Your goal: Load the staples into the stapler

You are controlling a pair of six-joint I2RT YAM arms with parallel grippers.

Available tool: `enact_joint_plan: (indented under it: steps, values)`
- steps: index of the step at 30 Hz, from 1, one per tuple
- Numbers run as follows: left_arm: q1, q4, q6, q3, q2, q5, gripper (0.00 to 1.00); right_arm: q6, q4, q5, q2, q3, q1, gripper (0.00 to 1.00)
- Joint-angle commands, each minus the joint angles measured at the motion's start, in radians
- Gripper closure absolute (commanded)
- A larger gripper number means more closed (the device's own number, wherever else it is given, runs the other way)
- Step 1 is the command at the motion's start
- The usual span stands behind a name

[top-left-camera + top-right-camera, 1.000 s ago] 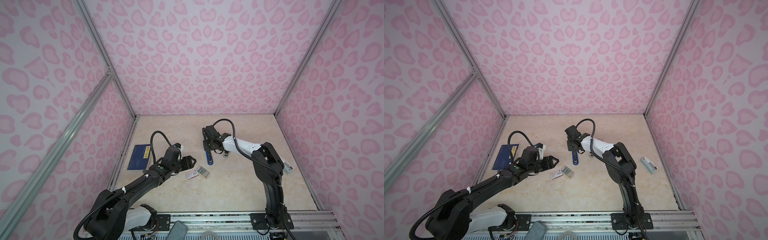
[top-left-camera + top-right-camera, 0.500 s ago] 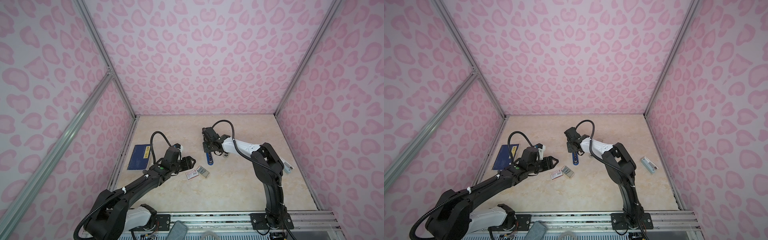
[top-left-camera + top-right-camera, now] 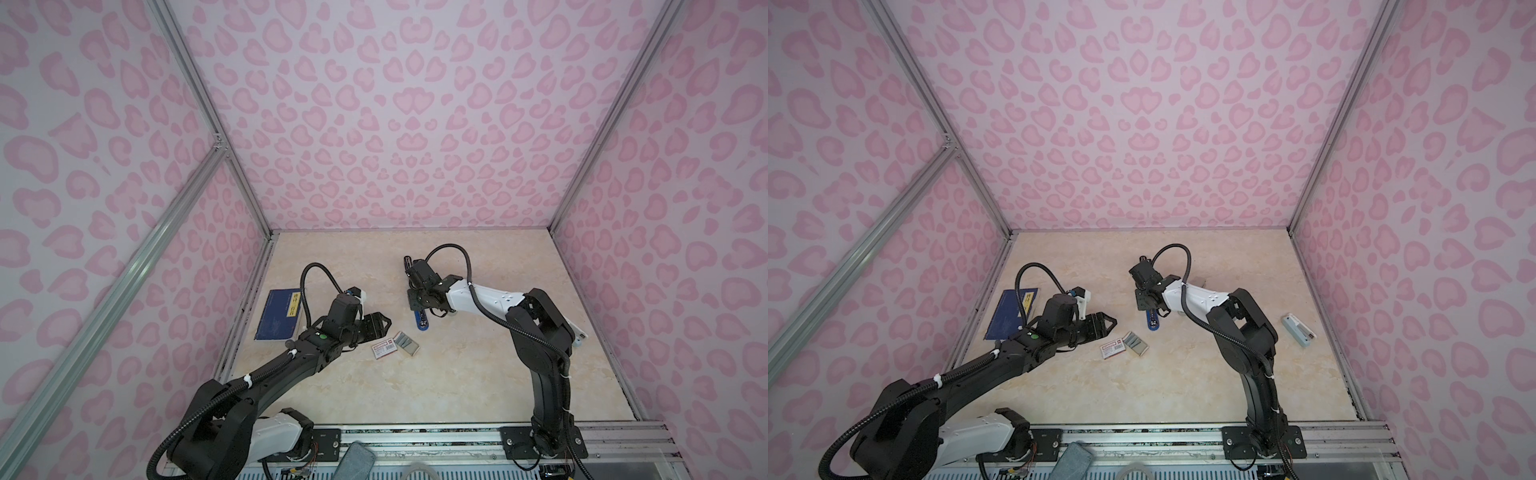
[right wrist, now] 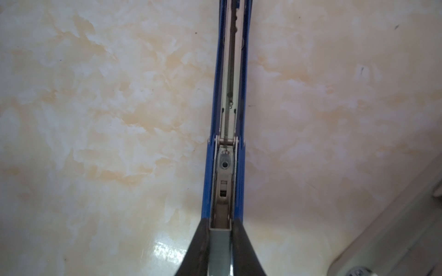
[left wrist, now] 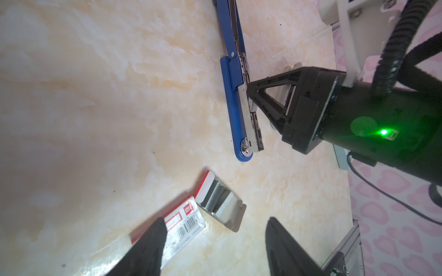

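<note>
The blue stapler lies opened flat on the table, its metal channel facing up. My right gripper is shut on a grey strip of staples. It holds the strip right over the channel, in line with it. More staples sit in a small tray next to the white box with a red label. My left gripper stands open just left of the box, holding nothing.
A dark blue booklet lies by the left wall behind the left arm. A small pale oblong object rests near the right wall. Pink patterned walls enclose the table on three sides.
The right gripper has shifted very slightly over the stapler. The left arm has stayed still.
</note>
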Motion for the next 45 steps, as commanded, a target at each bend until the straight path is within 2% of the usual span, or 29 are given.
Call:
enact_joint_plan:
  steps: [1,11,20,35,45]
  values:
    - [0.001,0.037,-0.007,-0.002,-0.008,-0.002,0.32,0.008,0.006,0.023,-0.007,-0.013,0.002,0.81]
    - [0.001,0.038,-0.004,0.005,0.0,-0.002,0.32,0.011,0.027,0.031,-0.02,-0.04,0.004,0.81]
    - [0.001,0.043,-0.001,0.007,0.009,0.001,0.32,0.008,0.028,0.052,-0.035,-0.048,0.01,0.69]
    - [0.001,0.042,-0.004,-0.005,-0.004,-0.006,0.32,-0.031,-0.01,-0.002,0.021,0.047,-0.001,0.69]
    - [0.002,0.044,-0.007,-0.016,-0.008,-0.009,0.32,-0.011,0.004,-0.031,0.016,0.0,0.005,0.7]
